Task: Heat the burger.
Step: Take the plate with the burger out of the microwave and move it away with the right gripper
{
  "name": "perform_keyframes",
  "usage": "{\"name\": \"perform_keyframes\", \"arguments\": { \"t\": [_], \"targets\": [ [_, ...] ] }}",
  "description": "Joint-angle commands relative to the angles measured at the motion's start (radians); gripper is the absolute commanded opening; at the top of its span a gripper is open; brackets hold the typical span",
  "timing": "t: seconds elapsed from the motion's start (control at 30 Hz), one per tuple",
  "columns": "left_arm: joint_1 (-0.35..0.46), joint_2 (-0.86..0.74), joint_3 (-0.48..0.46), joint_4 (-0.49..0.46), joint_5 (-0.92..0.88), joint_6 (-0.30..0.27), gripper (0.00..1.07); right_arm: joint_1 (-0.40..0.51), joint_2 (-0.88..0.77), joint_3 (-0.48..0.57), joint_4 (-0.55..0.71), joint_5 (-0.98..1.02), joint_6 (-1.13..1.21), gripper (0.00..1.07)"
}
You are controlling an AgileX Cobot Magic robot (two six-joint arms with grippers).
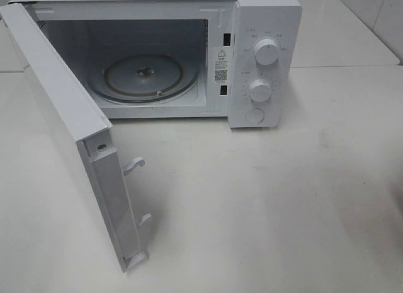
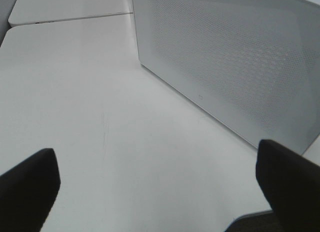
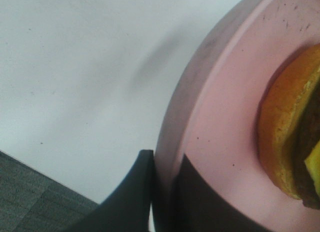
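The burger (image 3: pixel 287 137) shows only in the right wrist view: an orange-brown bun edge, a dark patty and a bit of yellow cheese, lying on a flat pink plate (image 3: pixel 225 112). My right gripper (image 3: pixel 162 192) is shut on the plate's rim, one finger under it and one on top. My left gripper (image 2: pixel 160 189) is open and empty above the white table, beside the outer face of the microwave door (image 2: pixel 235 57). Neither gripper, the burger nor the plate shows in the exterior high view.
The white microwave (image 1: pixel 264 28) stands at the back of the white table (image 1: pixel 264 211), its door (image 1: pixel 63 110) swung wide open to the front left. A glass turntable (image 1: pixel 141 75) lies inside. Two knobs (image 1: pixel 266 52) and a button are on its right panel.
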State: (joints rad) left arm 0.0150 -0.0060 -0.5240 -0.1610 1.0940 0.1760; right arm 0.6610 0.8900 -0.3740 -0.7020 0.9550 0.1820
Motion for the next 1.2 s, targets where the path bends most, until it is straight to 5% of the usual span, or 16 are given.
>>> {"name": "perform_keyframes", "arguments": {
  "t": [0.03, 0.77, 1.2],
  "targets": [
    [-0.004, -0.016, 0.002, -0.001, -0.015, -0.008, 1.00, -0.006, 0.049, -0.009, -0.091, 0.007, 0.091, 0.00],
    [-0.004, -0.016, 0.002, -0.001, -0.015, -0.008, 1.00, -0.009, 0.556, -0.198, -0.171, 0.004, 0.698, 0.02],
    [-0.004, -0.016, 0.002, -0.001, -0.015, -0.008, 1.00, -0.155, 0.711, -0.198, -0.186, -0.128, 0.758, 0.03]
  ]
}}
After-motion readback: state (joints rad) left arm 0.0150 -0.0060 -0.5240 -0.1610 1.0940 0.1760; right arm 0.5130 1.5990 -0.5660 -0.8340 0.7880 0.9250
